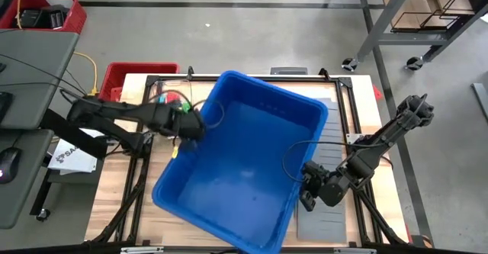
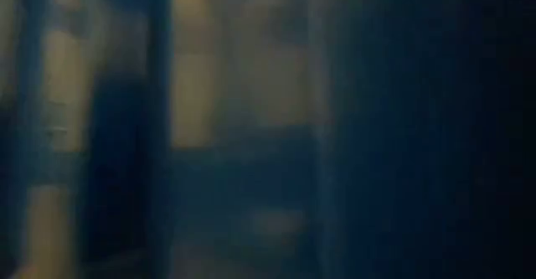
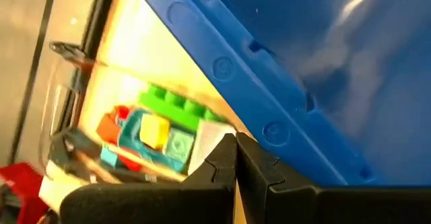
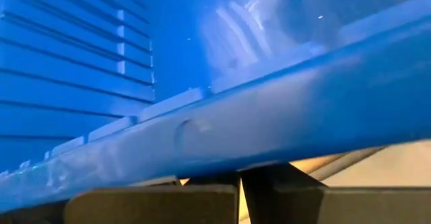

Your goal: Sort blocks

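Bin [image 1: 236, 170]: large, blue, tilted askew on the table [image 1: 114, 200], between the two arms; inside looks bare from above.
Left gripper [image 1: 191, 129]: at the bin's left rim, fingers pressed together. In the left wrist view the fingertips [image 3: 236, 158] meet just under the rim [image 3: 269, 130]; whether they pinch the rim's lip, cannot tell.
Right gripper [image 1: 307, 187]: at the bin's right rim, closed. In the right wrist view the fingers [image 4: 269, 183] sit together right under the rim [image 4: 222, 130]; grip on the rim not clear.
Blocks [image 3: 158, 130]: small heap outside the bin, just beside its left wall, near the left gripper; green, yellow, teal, orange and red pieces, seeming to lie in a clear container [image 3: 67, 83]. From above, a bit of green and red [image 1: 169, 98] shows at the bin's upper left corner.
Grey panels [image 1: 324, 223]: flat on the table, right of the bin, below the right gripper.
Low view: dark blur, nothing readable.
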`<state>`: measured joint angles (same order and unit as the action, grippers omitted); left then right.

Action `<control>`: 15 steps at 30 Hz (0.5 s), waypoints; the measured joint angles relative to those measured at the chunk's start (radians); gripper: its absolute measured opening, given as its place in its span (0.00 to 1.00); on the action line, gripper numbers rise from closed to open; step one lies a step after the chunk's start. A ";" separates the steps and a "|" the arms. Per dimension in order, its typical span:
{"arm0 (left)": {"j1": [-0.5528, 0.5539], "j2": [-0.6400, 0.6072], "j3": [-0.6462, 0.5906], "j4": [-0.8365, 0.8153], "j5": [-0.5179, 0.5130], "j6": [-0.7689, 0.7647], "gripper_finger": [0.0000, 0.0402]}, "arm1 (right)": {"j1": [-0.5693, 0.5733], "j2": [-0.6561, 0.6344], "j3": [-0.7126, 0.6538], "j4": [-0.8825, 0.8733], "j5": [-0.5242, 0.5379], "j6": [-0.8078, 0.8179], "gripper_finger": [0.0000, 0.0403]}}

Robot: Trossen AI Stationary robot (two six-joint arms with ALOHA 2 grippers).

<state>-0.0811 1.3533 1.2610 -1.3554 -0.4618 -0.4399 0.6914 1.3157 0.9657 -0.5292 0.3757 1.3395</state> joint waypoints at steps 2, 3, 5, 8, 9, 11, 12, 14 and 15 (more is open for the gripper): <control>0.052 0.000 0.000 0.044 -0.009 0.053 0.00 | -0.001 0.008 0.000 0.021 0.009 -0.001 0.00; 0.078 0.000 0.000 0.072 -0.020 0.080 0.00 | -0.003 0.012 0.000 0.032 0.009 -0.001 0.00; 0.128 0.000 0.000 0.146 -0.044 0.129 0.00 | -0.006 0.022 0.001 0.055 0.010 -0.001 0.00; 0.198 0.002 0.022 0.200 -0.054 0.204 0.00 | -0.008 0.027 0.002 0.082 0.014 -0.017 0.00; 0.218 0.002 0.041 0.198 -0.050 0.221 0.00 | -0.010 0.024 0.003 0.089 0.018 -0.027 0.00; 0.248 0.000 0.094 0.190 -0.046 0.244 0.00 | -0.010 0.013 0.004 0.096 0.014 -0.038 0.00; 0.259 -0.001 0.124 0.182 -0.046 0.260 0.00 | -0.010 0.004 0.004 0.095 0.007 -0.038 0.00; 0.276 -0.005 0.191 0.177 -0.057 0.301 0.00 | -0.009 -0.009 0.004 0.092 -0.018 -0.058 0.00; 0.280 -0.006 0.227 0.172 -0.067 0.317 0.00 | -0.009 -0.018 0.004 0.089 -0.034 -0.069 0.00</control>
<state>0.1992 1.3469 1.4881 -1.1835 -0.5292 -0.1231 0.6827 1.2982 0.9699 -0.4407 0.3413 1.2706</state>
